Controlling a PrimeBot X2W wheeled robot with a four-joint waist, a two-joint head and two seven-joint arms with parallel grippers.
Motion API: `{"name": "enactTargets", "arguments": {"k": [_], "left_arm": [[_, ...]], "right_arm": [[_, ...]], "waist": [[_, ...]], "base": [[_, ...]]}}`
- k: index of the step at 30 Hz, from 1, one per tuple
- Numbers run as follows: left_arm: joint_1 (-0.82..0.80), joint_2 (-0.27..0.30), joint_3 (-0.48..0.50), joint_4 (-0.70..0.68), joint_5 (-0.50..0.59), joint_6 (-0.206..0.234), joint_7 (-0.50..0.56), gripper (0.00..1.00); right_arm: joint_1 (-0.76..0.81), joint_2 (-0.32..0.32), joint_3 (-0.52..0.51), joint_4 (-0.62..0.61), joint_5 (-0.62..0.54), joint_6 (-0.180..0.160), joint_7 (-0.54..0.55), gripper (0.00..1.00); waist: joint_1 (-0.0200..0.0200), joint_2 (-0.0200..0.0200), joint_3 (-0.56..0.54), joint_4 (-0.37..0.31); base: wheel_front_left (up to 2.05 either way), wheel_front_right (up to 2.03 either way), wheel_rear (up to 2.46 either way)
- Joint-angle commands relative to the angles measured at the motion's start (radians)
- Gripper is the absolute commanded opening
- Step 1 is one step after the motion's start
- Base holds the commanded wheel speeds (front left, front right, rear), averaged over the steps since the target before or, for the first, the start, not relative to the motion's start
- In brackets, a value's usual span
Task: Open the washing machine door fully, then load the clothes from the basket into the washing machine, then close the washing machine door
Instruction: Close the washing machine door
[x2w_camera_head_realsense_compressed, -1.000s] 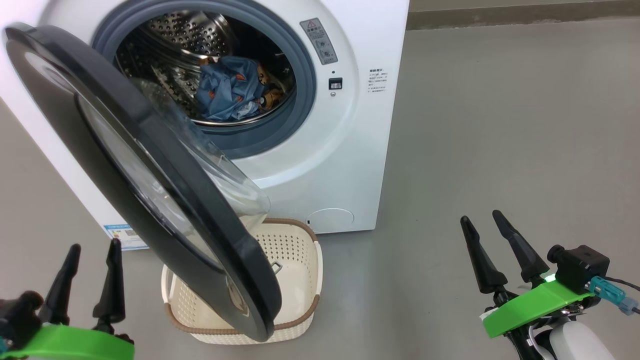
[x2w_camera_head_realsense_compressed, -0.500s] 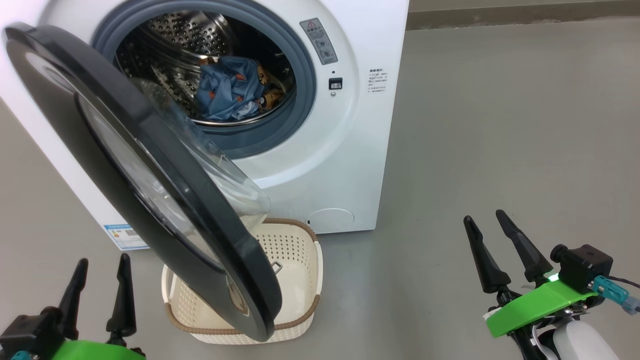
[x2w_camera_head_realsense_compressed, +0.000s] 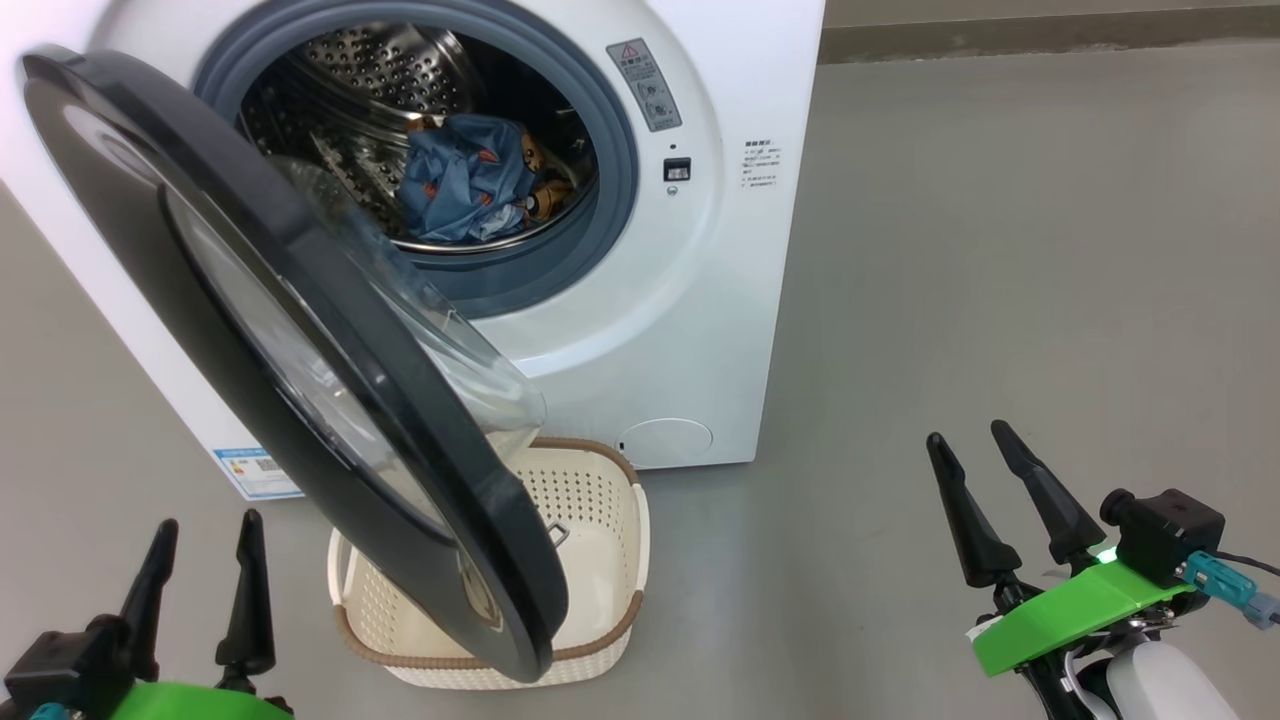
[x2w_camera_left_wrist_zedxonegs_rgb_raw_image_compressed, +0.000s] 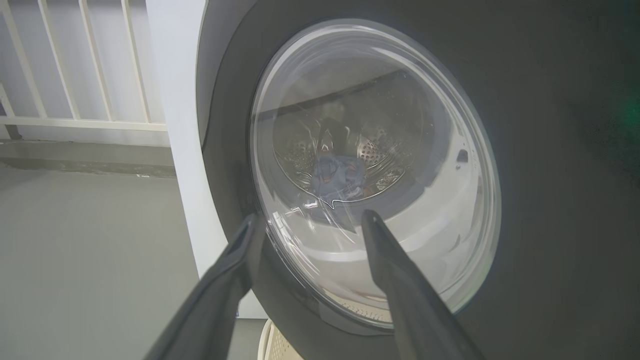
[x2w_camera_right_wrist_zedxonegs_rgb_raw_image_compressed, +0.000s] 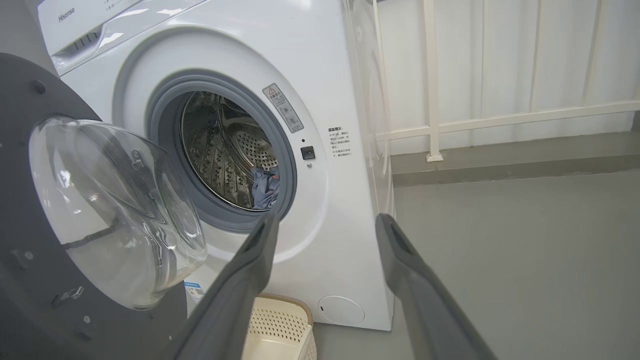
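Note:
The white washing machine (x2w_camera_head_realsense_compressed: 700, 250) stands ahead with its black round door (x2w_camera_head_realsense_compressed: 300, 390) swung open toward me, over the basket. Blue clothes (x2w_camera_head_realsense_compressed: 465, 180) with orange prints lie in the steel drum; they show again in the right wrist view as clothes (x2w_camera_right_wrist_zedxonegs_rgb_raw_image_compressed: 265, 187). The cream basket (x2w_camera_head_realsense_compressed: 610, 560) sits on the floor below the door, and what shows of its inside holds no garment. My left gripper (x2w_camera_head_realsense_compressed: 205, 530) is open at the lower left, facing the door's outer glass (x2w_camera_left_wrist_zedxonegs_rgb_raw_image_compressed: 375, 170). At the lower right my right gripper (x2w_camera_head_realsense_compressed: 970, 440) stands open over bare floor.
Grey floor (x2w_camera_head_realsense_compressed: 1000, 250) stretches to the right of the machine. A white railing (x2w_camera_right_wrist_zedxonegs_rgb_raw_image_compressed: 500, 120) and low kerb run behind it. A blue label sticker (x2w_camera_head_realsense_compressed: 255, 470) sits low on the machine's front.
My left gripper has dropped lower in the head view. The right gripper has stayed still. The camera has shifted slightly, so the machine sits a touch to the right.

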Motion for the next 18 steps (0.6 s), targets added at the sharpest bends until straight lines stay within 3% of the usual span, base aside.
{"name": "enactTargets", "arguments": {"k": [1,12,14,15,17,18], "left_arm": [[-0.018,0.016,0.043,-0.022,0.014,-0.001,-0.013,1.0],[-0.008,0.004,0.052,-0.02,0.02,-0.009,-0.013,1.0],[-0.008,0.001,0.052,-0.018,0.019,-0.01,-0.013,1.0],[-0.008,-0.003,0.05,-0.015,0.018,-0.011,-0.013,1.0],[-0.008,-0.007,0.051,-0.011,0.016,-0.012,-0.013,1.0],[-0.009,-0.01,0.051,-0.01,0.016,-0.012,-0.013,1.0]], "right_arm": [[-0.017,-0.014,0.022,-0.025,-0.006,0.002,-0.005,1.0],[-0.024,-0.021,0.041,-0.038,-0.01,0.002,-0.005,1.0],[-0.032,-0.024,0.046,-0.045,-0.011,0.002,-0.005,0.72],[-0.043,-0.024,0.049,-0.055,-0.01,0.002,-0.005,0.41],[-0.057,-0.023,0.055,-0.069,-0.008,0.002,-0.005,0.05],[-0.064,-0.022,0.057,-0.077,-0.007,0.002,-0.005,0.0]], "waist": [[0.0,0.0,0.0,0.001],[0.0,0.0,-0.002,0.014],[0.0,0.0,-0.002,0.023],[0.0,0.0,-0.002,0.036],[0.0,0.0,-0.002,0.051],[0.0,0.0,-0.003,0.06]], "base": [[0.0,0.0,0.0],[0.0,0.0,0.0],[0.0,0.0,0.0],[0.0,0.0,0.0],[0.0,0.0,0.0],[0.0,0.0,0.0]]}}
